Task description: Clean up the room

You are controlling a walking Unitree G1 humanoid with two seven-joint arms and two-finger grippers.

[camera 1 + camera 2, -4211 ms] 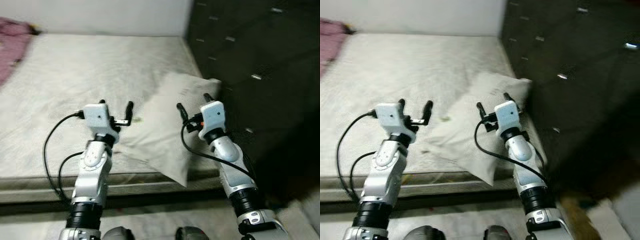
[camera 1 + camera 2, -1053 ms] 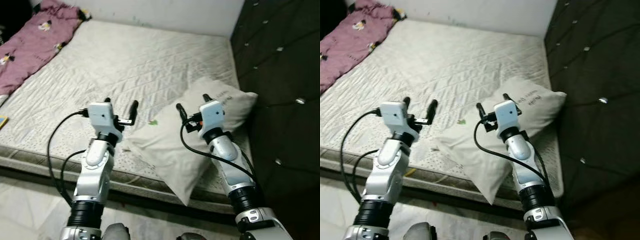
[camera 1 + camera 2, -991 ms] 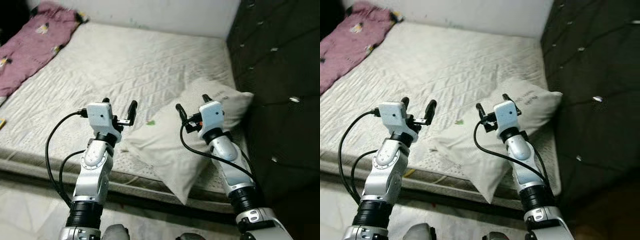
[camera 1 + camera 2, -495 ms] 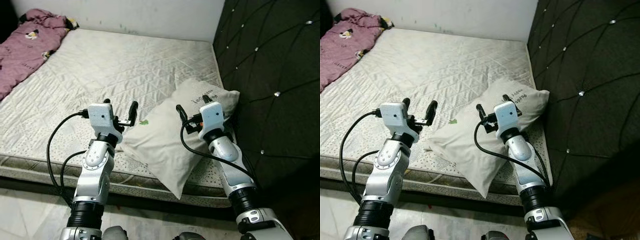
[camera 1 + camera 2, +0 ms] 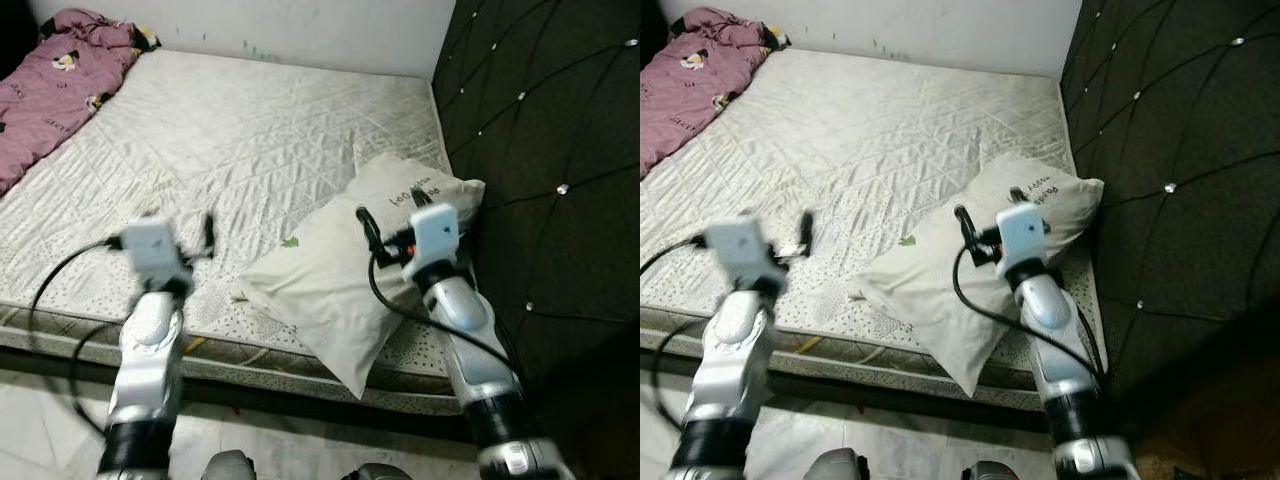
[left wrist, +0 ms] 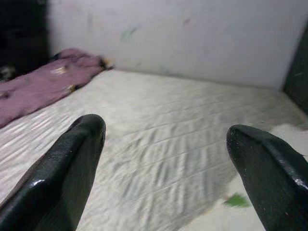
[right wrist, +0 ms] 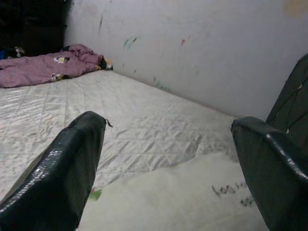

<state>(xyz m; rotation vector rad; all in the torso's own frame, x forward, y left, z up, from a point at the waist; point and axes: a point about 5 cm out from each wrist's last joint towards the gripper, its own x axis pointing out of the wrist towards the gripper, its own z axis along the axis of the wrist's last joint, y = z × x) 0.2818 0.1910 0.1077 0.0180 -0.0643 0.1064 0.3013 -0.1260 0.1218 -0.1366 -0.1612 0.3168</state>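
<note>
So the white pillow sits at the near right corner of the mattress, one end up by the dark tufted headboard and a corner poking out over the mattress's front edge, with a big stretch of bare quilted surface open to its left. The right gripper hangs over the pillow with fingers spread and empty; the left gripper is held over the mattress's front edge, blurred from the head camera, though its wrist view shows fingers wide apart. The right wrist view picks up print on the pillow, too smeared to read, and a purple blanket bunched by the far wall.

Quilted matt cloth mattress; soft cloth pillow; glossy black fingers; tufted headboard
</note>
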